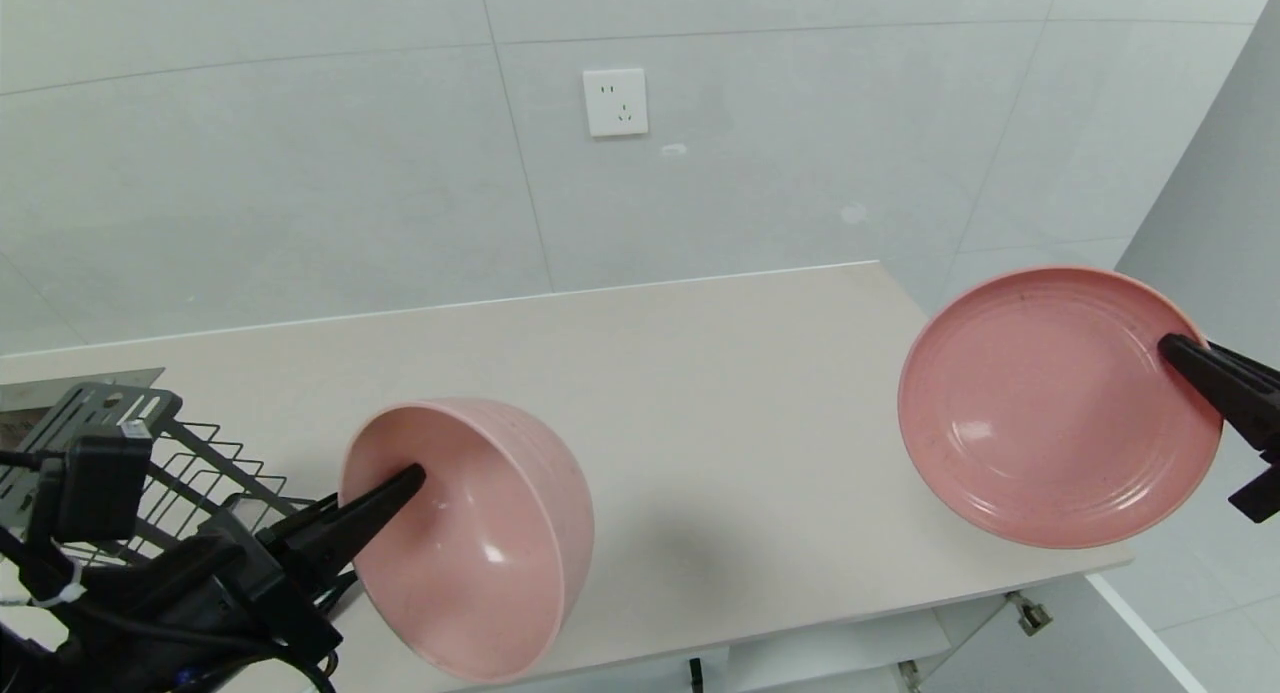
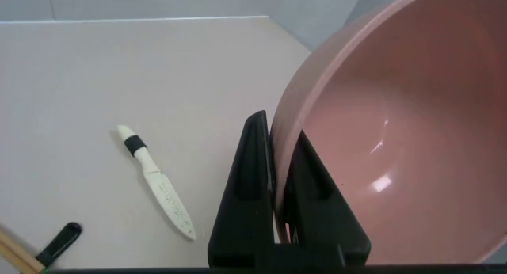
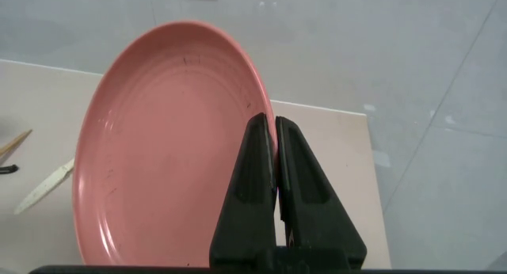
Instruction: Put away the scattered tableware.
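My left gripper (image 1: 405, 478) is shut on the rim of a pink bowl (image 1: 480, 533), held tilted on its side above the table's front left. In the left wrist view the bowl (image 2: 396, 131) has its rim pinched between the black fingers (image 2: 255, 171). Off the table's right end, my right gripper (image 1: 1170, 345) is shut on the rim of a pink plate (image 1: 1040, 403), which stands tilted in the air. The right wrist view has the plate (image 3: 166, 147) clamped edge-on by the gripper (image 3: 271, 122). A cream knife (image 2: 156, 183) lies flat on the table below the bowl.
A black wire dish rack (image 1: 190, 463) stands at the table's left end, beside my left arm. The beige table (image 1: 700, 373) runs to a tiled wall. Wooden chopsticks (image 2: 12, 250) and a black-handled utensil (image 2: 59, 242) lie near the knife (image 3: 45, 187).
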Controlling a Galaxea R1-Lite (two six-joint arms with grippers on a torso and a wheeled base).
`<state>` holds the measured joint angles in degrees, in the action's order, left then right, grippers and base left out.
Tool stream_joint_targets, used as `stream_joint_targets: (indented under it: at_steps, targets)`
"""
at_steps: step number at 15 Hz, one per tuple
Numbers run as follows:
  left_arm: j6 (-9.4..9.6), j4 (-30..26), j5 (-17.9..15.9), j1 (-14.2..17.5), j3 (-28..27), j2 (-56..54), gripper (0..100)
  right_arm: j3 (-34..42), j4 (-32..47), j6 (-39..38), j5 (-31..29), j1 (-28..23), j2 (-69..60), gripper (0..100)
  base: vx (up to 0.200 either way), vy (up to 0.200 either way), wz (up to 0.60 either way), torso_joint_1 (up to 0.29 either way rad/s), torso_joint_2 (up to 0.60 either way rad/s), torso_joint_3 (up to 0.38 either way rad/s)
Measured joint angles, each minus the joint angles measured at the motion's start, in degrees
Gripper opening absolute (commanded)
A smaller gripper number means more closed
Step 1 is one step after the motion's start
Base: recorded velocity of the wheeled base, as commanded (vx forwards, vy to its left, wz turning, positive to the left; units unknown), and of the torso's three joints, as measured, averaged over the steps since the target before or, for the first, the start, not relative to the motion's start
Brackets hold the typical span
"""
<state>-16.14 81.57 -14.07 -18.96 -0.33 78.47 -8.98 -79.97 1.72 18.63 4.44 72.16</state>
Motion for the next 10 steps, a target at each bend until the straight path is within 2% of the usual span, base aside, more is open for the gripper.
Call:
stream_joint_targets:
  at_steps: [1, 4, 5, 7, 10]
  targets:
    - [2.07, -0.1, 2.6, 0.0, 0.2, 0.2, 0, 0.1, -0.2, -0.1, 0.0, 0.1, 0.0, 0, 0.000, 0.000, 0.00, 0.000, 0.00, 0.000]
    - [10.62, 1.1, 15.2, 0.1, 0.3, 3.4, 0, -0.3, -0.3, -0.1, 0.1, 0.2, 0.3, 0, 0.000, 0.000, 0.00, 0.000, 0.00, 0.000]
    - [12.34, 1.8, 16.3, 0.0, 0.3, 4.4, 0, -0.5, -0.3, 0.1, 0.1, 0.2, 0.3, 0, 0.000, 0.000, 0.00, 0.000, 0.00, 0.000]
    - [13.41, 2.7, 16.6, -0.1, 0.3, 6.0, 0, -0.9, -0.3, 0.4, 0.2, 0.2, 0.4, 0, 0.000, 0.000, 0.00, 0.000, 0.00, 0.000]
    - [13.68, 4.9, 16.5, -0.1, -1.1, 8.7, 0, -2.0, -2.2, 0.6, 0.2, 0.2, 1.5, 0, 0.000, 0.000, 0.00, 0.000, 0.00, 0.000]
